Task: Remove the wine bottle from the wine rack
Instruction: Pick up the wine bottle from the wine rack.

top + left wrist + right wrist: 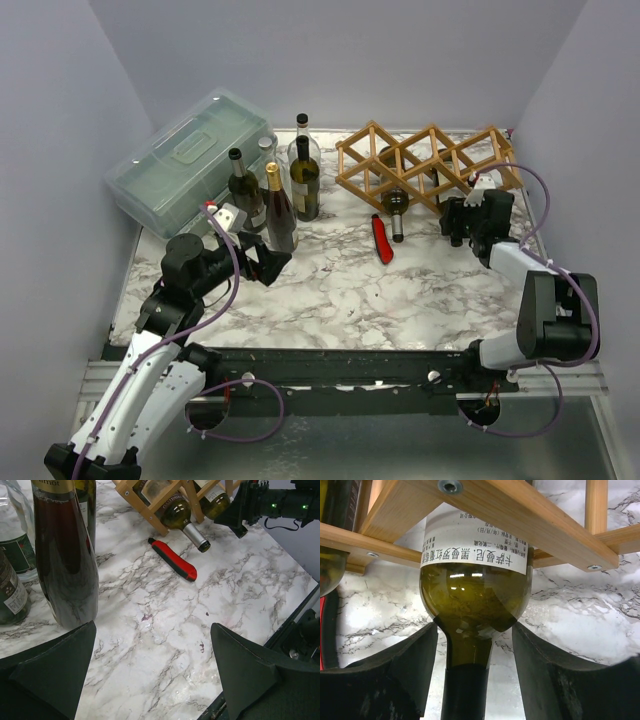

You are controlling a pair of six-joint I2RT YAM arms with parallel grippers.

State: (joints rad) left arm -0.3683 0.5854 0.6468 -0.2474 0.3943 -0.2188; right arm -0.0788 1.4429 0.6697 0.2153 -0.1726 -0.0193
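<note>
Marble bench [330,290]: wood rack [425,160] back right, lidded box [185,160] back left, upright bottles [280,210] between, red tool [383,240] near rack.

Left tool [150,637] wide apart and high, right arm [512,258] stretched forward, right tool [474,636] partly apart

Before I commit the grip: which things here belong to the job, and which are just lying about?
Job: wine rack, dark-necked wine bottle in it, right claw open around its neck.
Lying about: silver-capped bottle in the rack, standing bottles, lidded plastic box, red-handled tool, left claw.
</note>
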